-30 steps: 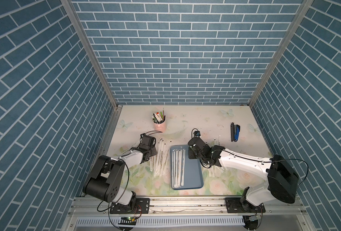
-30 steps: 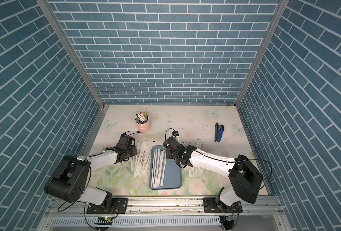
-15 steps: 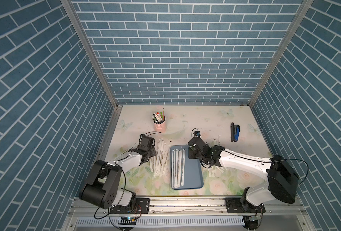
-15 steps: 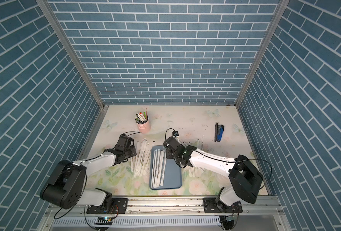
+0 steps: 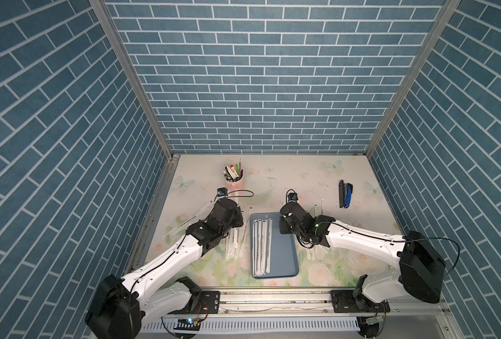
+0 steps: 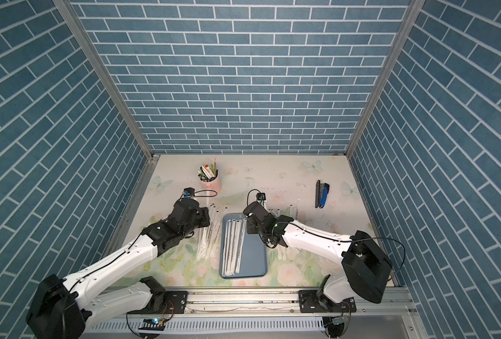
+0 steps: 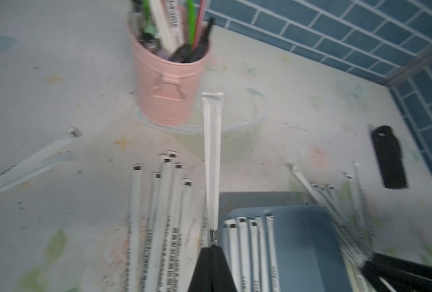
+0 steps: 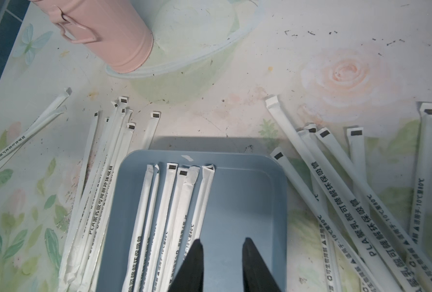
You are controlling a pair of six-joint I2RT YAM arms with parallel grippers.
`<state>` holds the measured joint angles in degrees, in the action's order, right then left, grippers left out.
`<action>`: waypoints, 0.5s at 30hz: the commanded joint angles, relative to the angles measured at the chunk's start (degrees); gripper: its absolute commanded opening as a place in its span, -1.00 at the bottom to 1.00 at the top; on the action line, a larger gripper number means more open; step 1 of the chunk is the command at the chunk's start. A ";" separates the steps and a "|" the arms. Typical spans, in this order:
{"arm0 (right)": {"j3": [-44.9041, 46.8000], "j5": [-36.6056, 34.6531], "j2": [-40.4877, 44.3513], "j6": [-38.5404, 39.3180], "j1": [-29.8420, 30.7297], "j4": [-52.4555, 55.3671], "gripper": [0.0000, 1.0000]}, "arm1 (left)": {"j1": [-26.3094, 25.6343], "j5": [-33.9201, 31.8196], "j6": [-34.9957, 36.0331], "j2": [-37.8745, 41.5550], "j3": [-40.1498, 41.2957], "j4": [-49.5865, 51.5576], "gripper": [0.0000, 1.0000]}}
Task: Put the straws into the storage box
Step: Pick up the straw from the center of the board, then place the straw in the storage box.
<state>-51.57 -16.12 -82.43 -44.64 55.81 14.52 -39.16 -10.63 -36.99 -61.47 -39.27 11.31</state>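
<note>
Straws (image 8: 25,136), 2 of them, are seen lying slantwise at the far left of the floral table (image 5: 287,179), apart from the rest. Just to their right, the left gripper (image 7: 211,249) is shown with its fingers (image 7: 202,268) pressed together on a single straw (image 7: 212,156). This straw is pinched near 1 end and juts straight out from the fingertips toward the pink cup (image 7: 167,83), which is set at the back of the table.

Beneath the left gripper, a loose bundle of straws (image 5: 234,240) is laid on the table just beside the left rim of the storage box (image 5: 284,258), roughly parallel to its long side. The storage box is placed in the middle of the table, toward the front. A row of straws (image 8: 169,202) is laid lengthwise in its left half, and its right half is left bare.

The right gripper (image 8: 221,242) is held over the storage box near its far end. Its fingers (image 8: 197,252) are parted by a narrow gap, and nothing is gripped between them.

To the right of the storage box, a crossed heap of straws (image 8: 349,189) is spread on the table, partly hidden in both top views by the right arm. A blue-and-black stapler (image 5: 346,195) is seen farther right, well apart.
</note>
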 commanded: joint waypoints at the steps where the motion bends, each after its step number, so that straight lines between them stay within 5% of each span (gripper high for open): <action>1: 1.70 2.77 0.57 0.92 -0.70 -1.47 -0.48 | -8.18 -0.85 -4.79 -0.26 0.90 -4.35 -1.00; 7: 4.00 2.83 3.94 -1.16 -2.45 -2.95 -0.58 | -18.83 0.18 -12.14 -7.25 4.54 -18.85 -1.00; 15: 4.20 2.59 7.94 0.42 -7.20 -1.01 -0.57 | -23.95 -0.46 -24.17 -15.56 11.96 -36.42 -1.00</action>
<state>-47.31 -12.97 -75.79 -44.99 48.66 12.82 -62.30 -10.44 -55.53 -75.31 -29.80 -16.14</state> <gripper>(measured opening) 0.216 0.060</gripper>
